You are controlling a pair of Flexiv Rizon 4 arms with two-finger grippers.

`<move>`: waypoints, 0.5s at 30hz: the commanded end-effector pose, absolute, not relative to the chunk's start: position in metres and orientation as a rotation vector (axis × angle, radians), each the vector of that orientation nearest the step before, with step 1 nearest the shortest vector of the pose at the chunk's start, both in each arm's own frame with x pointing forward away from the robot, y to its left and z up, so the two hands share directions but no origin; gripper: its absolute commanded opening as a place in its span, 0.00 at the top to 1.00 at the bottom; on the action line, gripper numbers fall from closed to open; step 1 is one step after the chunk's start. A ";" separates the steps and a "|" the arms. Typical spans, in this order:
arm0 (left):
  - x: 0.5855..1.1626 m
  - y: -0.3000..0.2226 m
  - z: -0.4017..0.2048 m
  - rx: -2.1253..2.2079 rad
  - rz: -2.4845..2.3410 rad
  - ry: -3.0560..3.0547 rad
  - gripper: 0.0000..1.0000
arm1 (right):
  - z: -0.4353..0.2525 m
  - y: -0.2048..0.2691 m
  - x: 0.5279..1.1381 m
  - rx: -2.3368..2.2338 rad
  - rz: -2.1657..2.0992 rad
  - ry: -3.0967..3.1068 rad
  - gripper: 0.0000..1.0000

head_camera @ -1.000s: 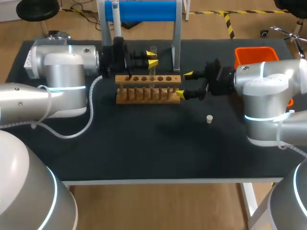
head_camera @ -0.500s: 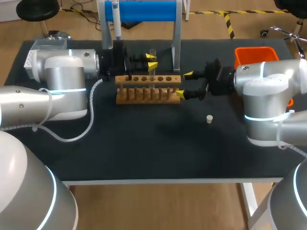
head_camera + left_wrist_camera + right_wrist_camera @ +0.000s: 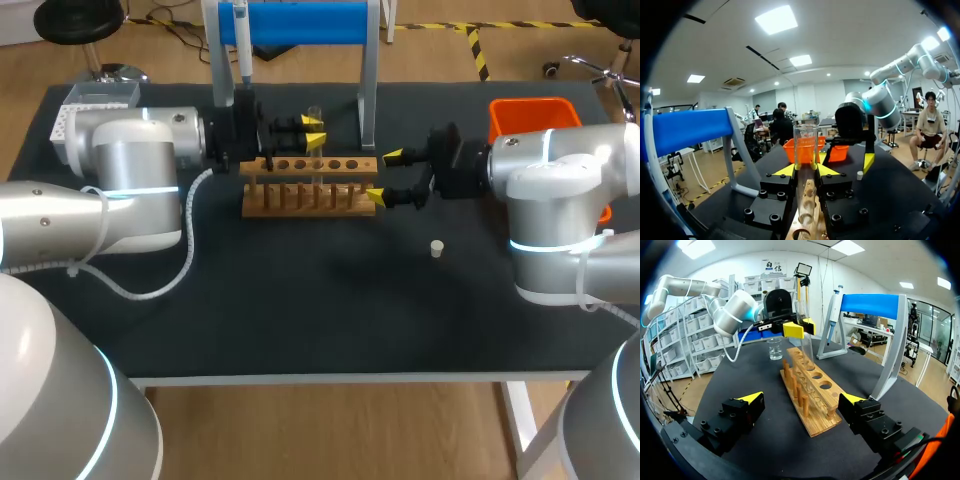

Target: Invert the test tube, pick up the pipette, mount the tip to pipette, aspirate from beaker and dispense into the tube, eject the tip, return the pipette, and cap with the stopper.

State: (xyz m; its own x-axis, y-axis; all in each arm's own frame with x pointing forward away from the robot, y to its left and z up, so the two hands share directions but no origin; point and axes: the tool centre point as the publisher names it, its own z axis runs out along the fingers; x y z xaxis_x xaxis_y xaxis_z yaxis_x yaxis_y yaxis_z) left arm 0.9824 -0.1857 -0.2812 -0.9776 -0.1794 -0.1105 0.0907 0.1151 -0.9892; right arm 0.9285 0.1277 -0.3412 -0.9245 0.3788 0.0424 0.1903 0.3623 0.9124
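Note:
A clear test tube (image 3: 318, 109) stands upright, open end up, in a hole of the wooden rack (image 3: 309, 197). My left gripper (image 3: 315, 132) is shut on it. In the left wrist view the tube (image 3: 806, 145) sits between the yellow tips of that gripper (image 3: 806, 171). My right gripper (image 3: 385, 176) stands open at the rack's right end, holding nothing. From the right wrist the rack (image 3: 816, 405) lies between the fingers of the right gripper (image 3: 802, 398), and the tube (image 3: 805, 347) is ahead of it. The pipette (image 3: 241, 40) hangs on the blue stand (image 3: 305, 22). The beaker (image 3: 774, 348) stands beyond the rack. A white stopper (image 3: 436, 248) lies on the mat.
An orange bin (image 3: 533, 114) sits at the back right corner. A white tip box (image 3: 92, 98) is at the back left, behind my left arm. The stand's legs (image 3: 368, 95) rise just behind the rack.
My left arm has shifted slightly down with the tube still held, uncovering more of the tip box. The right arm has not moved.

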 end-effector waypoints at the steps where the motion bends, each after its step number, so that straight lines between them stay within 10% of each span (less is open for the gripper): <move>1: 0.983 -0.186 -0.285 -0.095 -1.964 2.180 1.00 | -0.341 0.127 0.928 0.516 1.601 2.443 0.00; 15: 0.984 -0.189 -0.290 -0.087 -1.972 2.194 1.00 | -0.341 0.127 0.928 0.516 1.601 2.443 0.00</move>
State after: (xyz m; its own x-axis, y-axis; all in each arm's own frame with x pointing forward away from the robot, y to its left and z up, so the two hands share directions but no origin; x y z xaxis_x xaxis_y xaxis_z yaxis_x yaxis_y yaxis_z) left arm 0.9814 -0.1882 -0.2876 -0.9787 -0.1778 -0.1028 0.0829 0.1159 -0.9898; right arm 0.9285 0.1277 -0.3412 -0.9245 0.3788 0.0425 0.1903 0.3623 0.9124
